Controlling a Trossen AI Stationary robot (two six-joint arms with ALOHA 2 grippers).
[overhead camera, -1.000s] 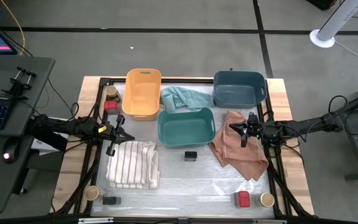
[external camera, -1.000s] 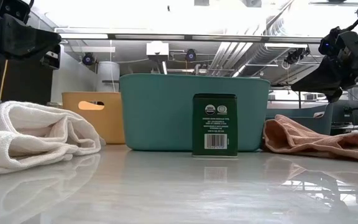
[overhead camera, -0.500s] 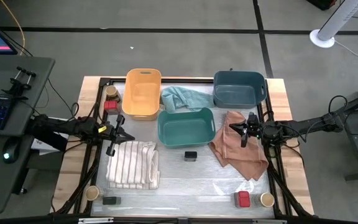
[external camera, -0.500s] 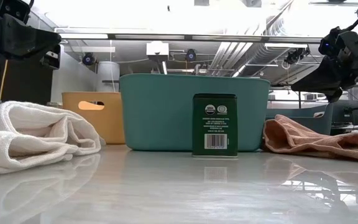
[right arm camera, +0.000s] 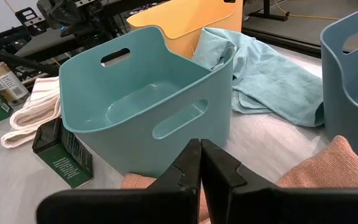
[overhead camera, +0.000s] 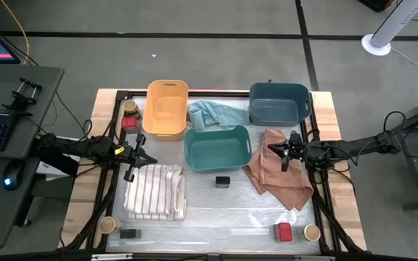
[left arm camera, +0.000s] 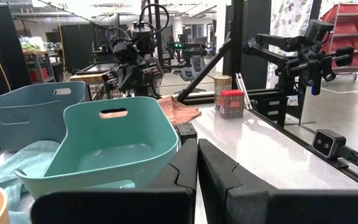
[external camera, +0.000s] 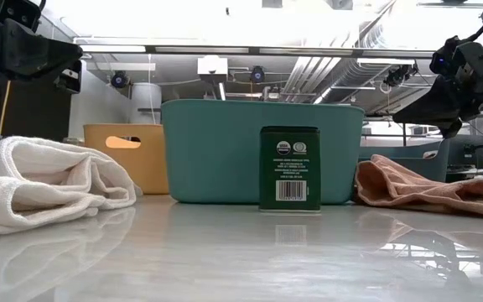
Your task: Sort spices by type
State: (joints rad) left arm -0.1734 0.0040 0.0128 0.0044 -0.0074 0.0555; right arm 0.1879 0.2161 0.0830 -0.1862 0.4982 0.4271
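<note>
The spices are scattered over the table. A black tin (overhead camera: 222, 181) stands upright in front of the teal bin (overhead camera: 217, 147). At the near left lie another black tin (overhead camera: 129, 233) and a tan-lidded round jar (overhead camera: 107, 224). At the near right stand a red-topped jar (overhead camera: 284, 232) and a round jar (overhead camera: 311, 233). At the far left are a round jar (overhead camera: 130, 107) and a red-topped jar (overhead camera: 128, 122). My left gripper (overhead camera: 142, 156) hovers shut at the left edge, above the striped towel (overhead camera: 155, 191). My right gripper (overhead camera: 273, 148) hovers shut over the pink cloth (overhead camera: 278, 177).
An orange bin (overhead camera: 166, 109) and a dark blue bin (overhead camera: 279, 103) stand at the back, with a light teal cloth (overhead camera: 216, 114) between them. Bare tabletop lies along the near edge, between the two groups of spices.
</note>
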